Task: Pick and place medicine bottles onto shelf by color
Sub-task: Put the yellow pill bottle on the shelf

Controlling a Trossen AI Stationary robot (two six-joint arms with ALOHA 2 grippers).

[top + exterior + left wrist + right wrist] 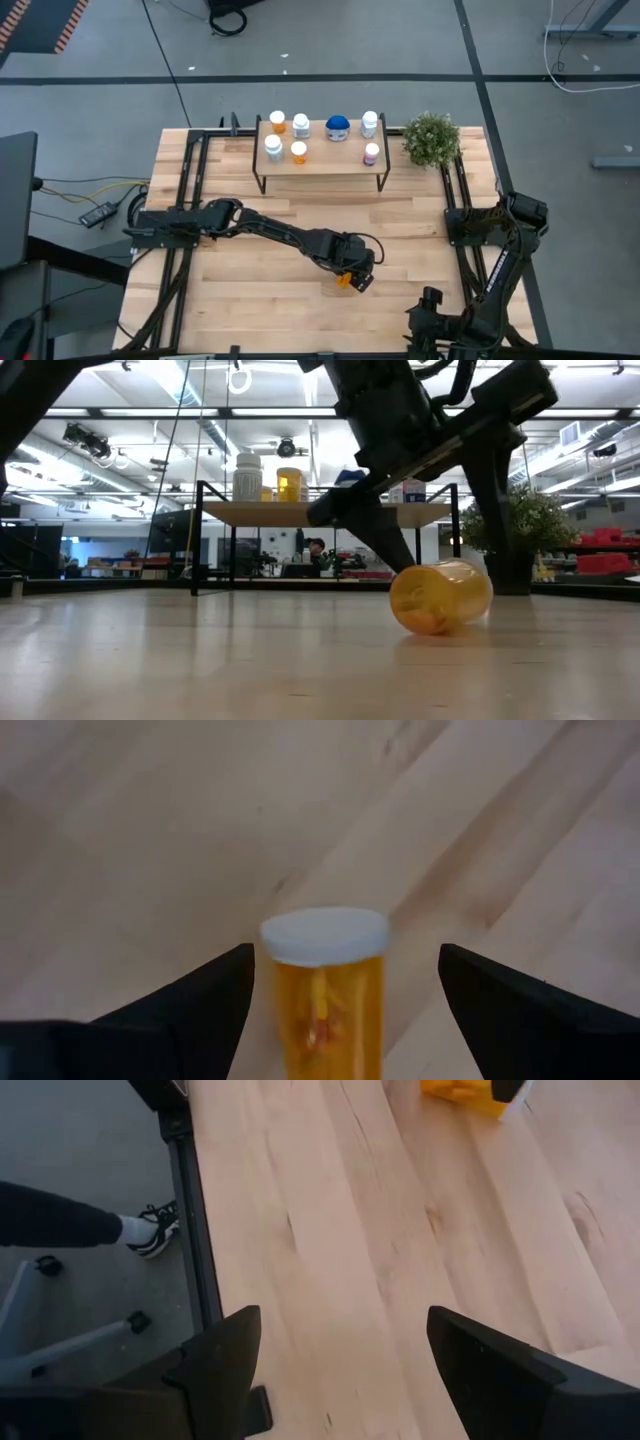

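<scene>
- left gripper is low over the middle of the table, its fingers spread wide on either side of an orange bottle; neither finger is seen touching it.
- the orange bottle lies on its side on the bare wood, white cap pointing away from the wrist, between the two fingers; no label or writing can be read on it.
- in the low view the same bottle rests on the table with the dark fingers coming down just behind it.
- right gripper waits at the near right corner of the table, fingers wide apart, nothing between them.
- the shelf stands at the far edge of the table, well apart from the lying bottle.
- on the shelf stand seven bottles: an orange one, a white one, a wider blue-topped one, a white one, a white one, an orange one and a pinkish one; labels too small to read.
- a small green plant stands just right of the shelf.
- a person's leg and shoe show on the floor beside the table.
</scene>
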